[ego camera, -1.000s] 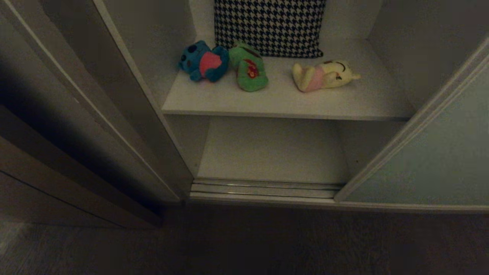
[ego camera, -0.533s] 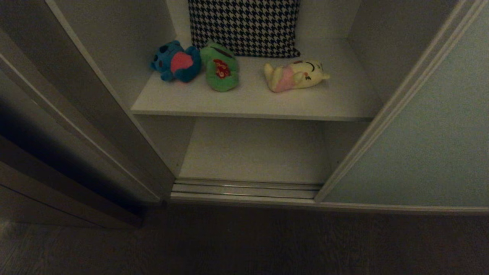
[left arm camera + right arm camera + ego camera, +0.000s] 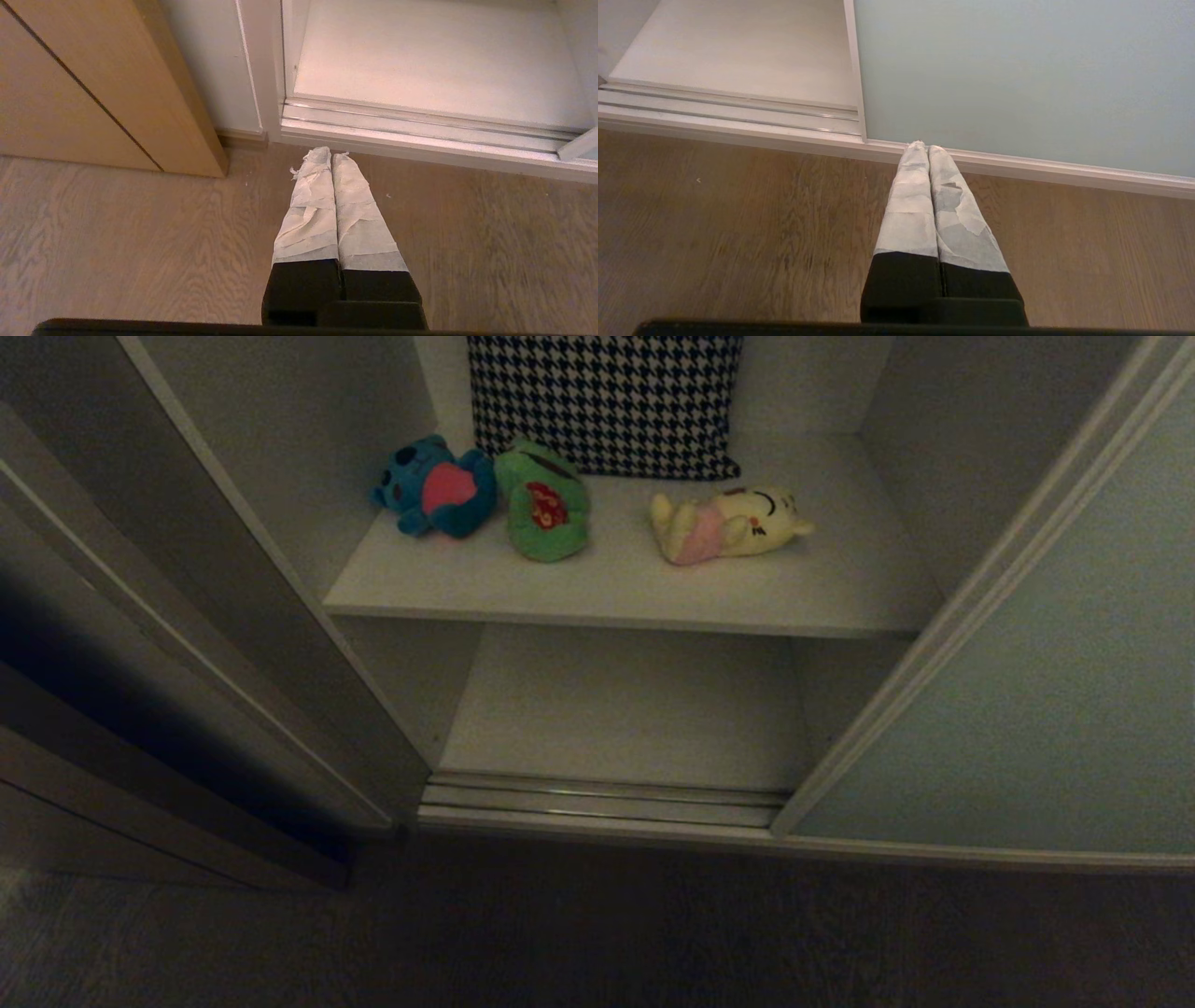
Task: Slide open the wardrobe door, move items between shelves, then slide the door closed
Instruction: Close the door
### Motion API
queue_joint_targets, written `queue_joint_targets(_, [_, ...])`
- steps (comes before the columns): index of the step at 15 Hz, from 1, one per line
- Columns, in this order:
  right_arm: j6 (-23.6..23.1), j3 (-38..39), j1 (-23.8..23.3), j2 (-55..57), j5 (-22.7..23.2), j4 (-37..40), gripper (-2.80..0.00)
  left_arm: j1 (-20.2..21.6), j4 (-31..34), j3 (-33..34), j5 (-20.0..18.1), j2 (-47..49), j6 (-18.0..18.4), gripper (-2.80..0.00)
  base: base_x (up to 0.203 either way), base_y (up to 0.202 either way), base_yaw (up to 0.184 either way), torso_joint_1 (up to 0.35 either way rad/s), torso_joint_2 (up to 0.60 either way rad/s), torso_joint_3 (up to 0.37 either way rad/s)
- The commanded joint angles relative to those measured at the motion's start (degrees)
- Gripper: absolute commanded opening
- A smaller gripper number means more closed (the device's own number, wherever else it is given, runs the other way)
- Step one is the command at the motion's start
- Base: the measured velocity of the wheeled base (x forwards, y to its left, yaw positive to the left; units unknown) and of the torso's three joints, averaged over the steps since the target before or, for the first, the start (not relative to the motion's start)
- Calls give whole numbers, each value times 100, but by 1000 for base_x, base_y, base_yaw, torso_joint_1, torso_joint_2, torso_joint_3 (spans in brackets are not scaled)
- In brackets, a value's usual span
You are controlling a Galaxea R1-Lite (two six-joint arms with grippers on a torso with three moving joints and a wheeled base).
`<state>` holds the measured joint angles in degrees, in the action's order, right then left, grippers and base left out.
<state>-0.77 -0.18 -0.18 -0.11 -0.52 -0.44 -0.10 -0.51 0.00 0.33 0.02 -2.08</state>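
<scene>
The door (image 3: 1046,644) already stands slid aside to your right, its cream edge cutting across the opening's right side, so you can count the opening step as done. Behind it, all three toys lie on the upper shelf (image 3: 616,588): the blue toy (image 3: 437,490) at the left end, touching the frog (image 3: 544,506) just beside it, and the yellow toy (image 3: 726,525) apart from them toward the right. A houndstooth cushion (image 3: 607,401) stands at the back, just behind the toys. The lower shelf (image 3: 625,709) holds nothing that you can see, so whether the move between shelves is still ahead or already finished is not something this view settles; judged from the bare lower board, you probably have the transfer still to make, and the closing of the door certainly remains. The rails (image 3: 602,795) run across the foot of the opening. Neither arm shows from the head. Your left gripper (image 3: 331,156) hangs over the floor (image 3: 117,242) near the rails, taped fingers pressed together and holding nothing; your right gripper (image 3: 923,147) does the same, near the door's bottom edge.
</scene>
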Motion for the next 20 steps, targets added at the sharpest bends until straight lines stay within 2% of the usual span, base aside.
queue_joint_targets(1, [-2, 1, 1, 2, 0, 0, -280, 1, -2, 0, 2, -2, -2, -280, 0, 0, 0, 0, 0, 0])
queue_joint_targets(20, [-20, 1, 9, -7, 9, 9, -280, 1, -2, 0, 2, -2, -2, -280, 0, 0, 0, 0, 0, 0])
